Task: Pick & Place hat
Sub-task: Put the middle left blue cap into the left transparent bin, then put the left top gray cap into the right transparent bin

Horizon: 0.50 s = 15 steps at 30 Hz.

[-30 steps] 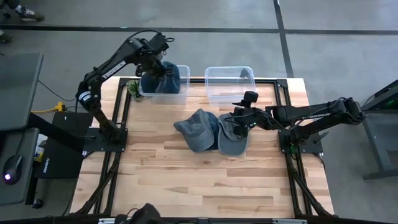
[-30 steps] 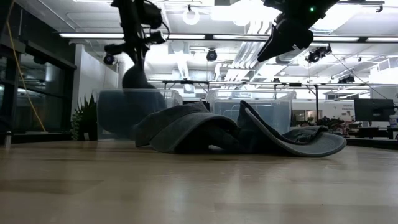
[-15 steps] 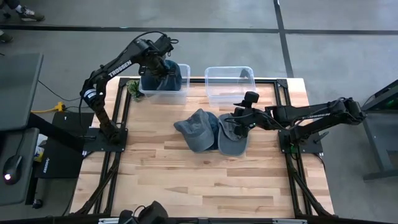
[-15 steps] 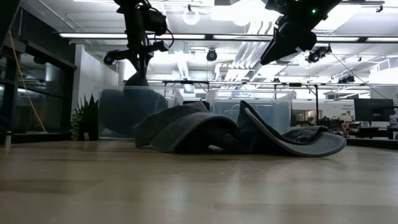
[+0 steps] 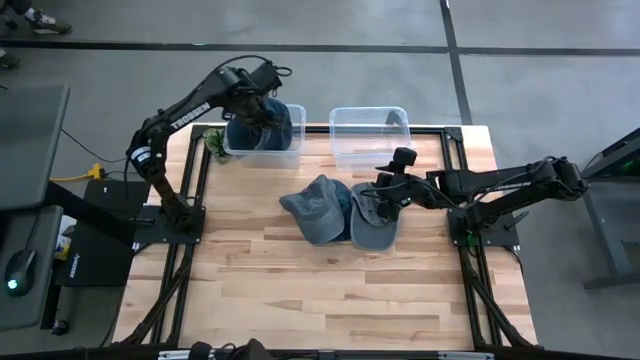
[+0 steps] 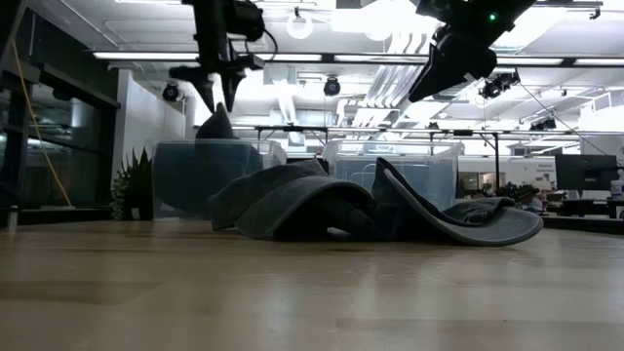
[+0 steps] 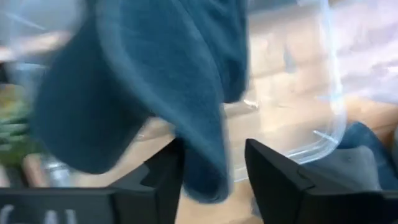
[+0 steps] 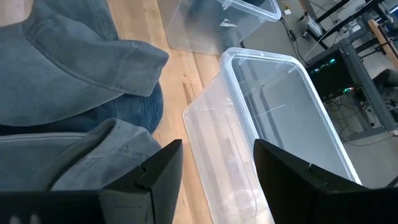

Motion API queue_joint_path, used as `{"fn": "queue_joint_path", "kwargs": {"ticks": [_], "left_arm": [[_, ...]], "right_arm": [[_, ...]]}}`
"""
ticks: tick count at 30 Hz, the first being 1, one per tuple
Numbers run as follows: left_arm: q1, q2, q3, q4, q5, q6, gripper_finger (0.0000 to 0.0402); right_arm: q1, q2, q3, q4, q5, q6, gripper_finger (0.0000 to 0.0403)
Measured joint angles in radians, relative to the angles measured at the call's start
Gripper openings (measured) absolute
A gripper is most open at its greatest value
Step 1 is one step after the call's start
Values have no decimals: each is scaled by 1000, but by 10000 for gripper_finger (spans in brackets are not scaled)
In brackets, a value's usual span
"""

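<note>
From above, the left gripper (image 5: pixel 262 103) hangs over the clear plastic left bin (image 5: pixel 240 148), where a dark blue cloth hat (image 5: pixel 278 126) lies. In the low view its fingers are spread above the hat's peak (image 6: pixel 216 124). The left wrist view shows hat cloth between parted fingers (image 7: pixel 166 169), contact unclear. The right gripper (image 5: pixel 383 203), fingers parted, hovers over two grey-blue caps (image 5: pixel 340 210) mid-table.

The hat (image 7: pixel 155 87) at the left bin (image 7: pixel 323 93) is blurred and cut off; the plant (image 5: pixel 214 146) is mostly hidden
</note>
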Motion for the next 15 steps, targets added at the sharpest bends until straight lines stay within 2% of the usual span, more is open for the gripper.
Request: {"fn": "queue_joint_path", "kwargs": {"ticks": [3,7,12,15], "left_arm": [[2,-5,54,-28,-35,1,194],[-1,-10,179,-101,-119,17,204],[-38,-12,300,-137,-147,60,202],[-90,-11,335,-124,-137,101,175]], "right_arm": [[0,0,0,-2,-5,1,193],[0,0,0,-2,-6,2,193],[0,0,0,-1,-6,4,193],[0,0,0,-1,-6,4,193]]}}
